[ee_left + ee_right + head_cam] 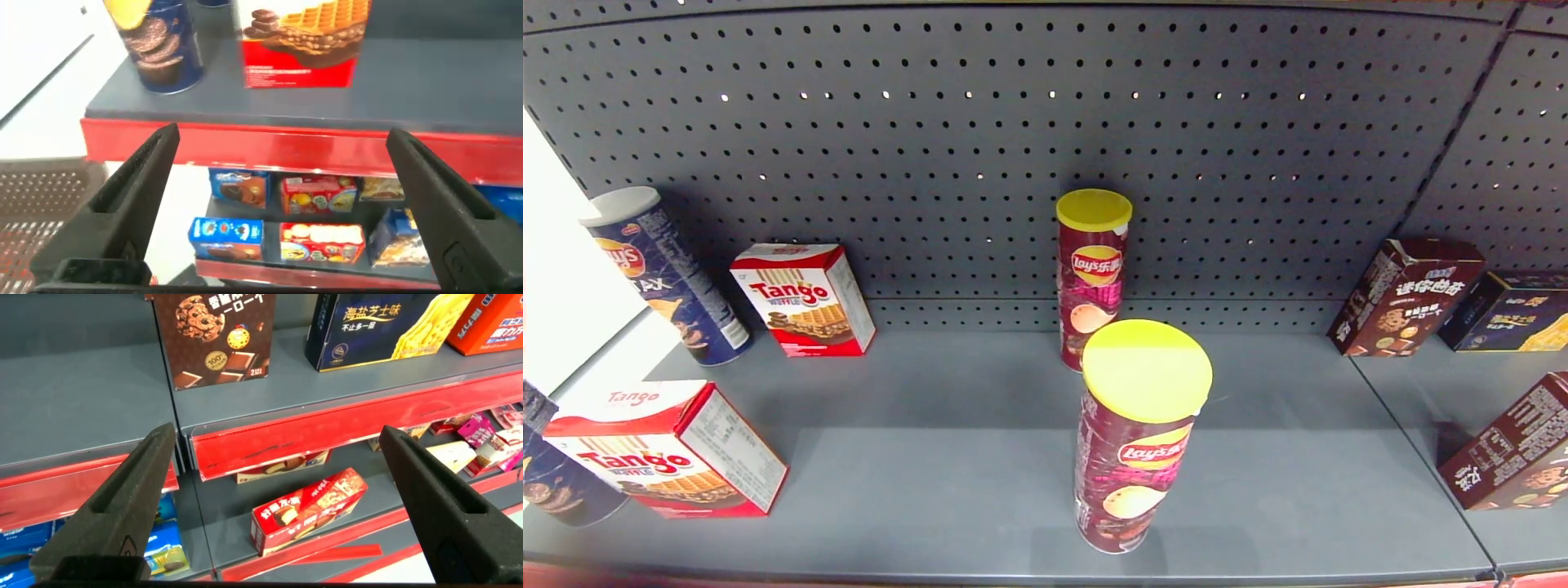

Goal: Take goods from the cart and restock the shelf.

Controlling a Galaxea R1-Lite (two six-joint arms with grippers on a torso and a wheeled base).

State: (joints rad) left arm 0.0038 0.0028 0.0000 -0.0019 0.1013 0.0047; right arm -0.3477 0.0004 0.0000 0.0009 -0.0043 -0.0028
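Note:
Two maroon chip cans with yellow lids stand upright on the grey shelf point(931, 457): one near the front point(1137, 437), one behind it by the pegboard point(1092, 273). My left gripper point(282, 220) is open with nothing between its fingers, held below and in front of the shelf's red front edge point(278, 147), with a red wafer box point(302, 41) and a blue can point(159, 45) above it. My right gripper point(282, 506) is open too, holding nothing, in front of the red edge point(327, 429) under a brown cookie box point(216, 335).
On the shelf's left stand two blue cans point(662, 273) and two red wafer boxes point(805, 298) point(666, 449). Brown and dark boxes point(1405, 294) point(1507, 441) sit on the right. Lower shelves hold snack boxes point(310, 508) point(323, 196). A wire grid point(37, 200) lies beside the left gripper.

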